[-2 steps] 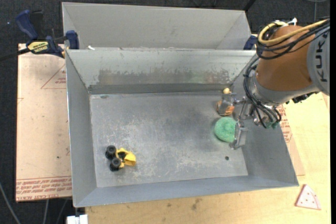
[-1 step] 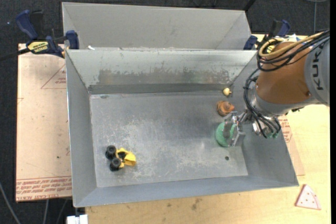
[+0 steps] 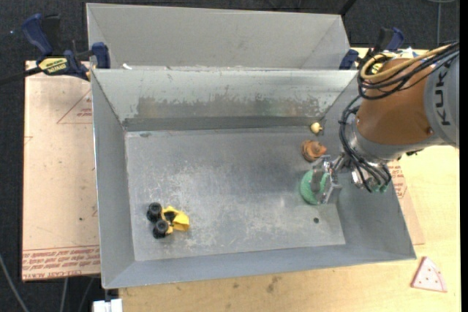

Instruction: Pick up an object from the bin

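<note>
We see the arm [image 3: 391, 113], wrapped in its orange-brown cover with looped cables at the wrist, reaching in from the right over the grey metal bin [image 3: 219, 179]. Its hand [image 3: 322, 180] is low at the right side of the bin floor, directly over a small green rounded object [image 3: 308, 191]. That object lies near the foot of the right wall, roughly midway between the back and front walls. The metal of the hand overlaps the right part of the green object, while the object's left part shows beyond it. We cannot tell whether the hand is spread or pressed together, nor whether it touches the green object or hangs just above it.

Just behind the hand, toward the back wall, lies a small brown-orange lumpy object [image 3: 314, 150], near the green one but apart from it. Further back, where the floor meets the sloping back wall near the right corner, sits a tiny pale yellow ball [image 3: 316, 127]. Well apart from all of these, in the front left part of the floor, we find a yellow toy vehicle with black wheels [image 3: 167, 220], lying by itself.
</note>
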You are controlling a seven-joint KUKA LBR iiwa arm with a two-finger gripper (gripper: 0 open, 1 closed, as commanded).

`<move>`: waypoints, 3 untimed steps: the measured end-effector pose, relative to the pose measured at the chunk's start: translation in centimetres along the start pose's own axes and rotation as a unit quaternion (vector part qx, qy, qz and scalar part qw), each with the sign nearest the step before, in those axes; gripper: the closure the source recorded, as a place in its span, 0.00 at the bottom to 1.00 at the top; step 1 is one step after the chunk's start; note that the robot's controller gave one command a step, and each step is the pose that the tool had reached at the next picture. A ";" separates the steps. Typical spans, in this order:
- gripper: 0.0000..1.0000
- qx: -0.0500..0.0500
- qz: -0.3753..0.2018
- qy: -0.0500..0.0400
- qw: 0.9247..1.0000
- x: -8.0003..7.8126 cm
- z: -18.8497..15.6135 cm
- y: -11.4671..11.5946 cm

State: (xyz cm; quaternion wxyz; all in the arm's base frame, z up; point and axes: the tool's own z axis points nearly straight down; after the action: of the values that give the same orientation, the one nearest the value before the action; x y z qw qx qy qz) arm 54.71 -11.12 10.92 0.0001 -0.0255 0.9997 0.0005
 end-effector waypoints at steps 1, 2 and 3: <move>1.00 0.000 -0.006 -0.002 1.000 -0.7 -8.0 0.2; 0.00 0.001 -0.007 -0.002 1.000 -0.7 -8.0 0.2; 0.00 0.001 -0.007 -0.002 1.000 -0.7 -8.0 0.2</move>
State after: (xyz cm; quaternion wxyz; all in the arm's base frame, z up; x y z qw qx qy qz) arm 55.43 -10.88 18.88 0.0017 -0.0323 0.9995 0.0000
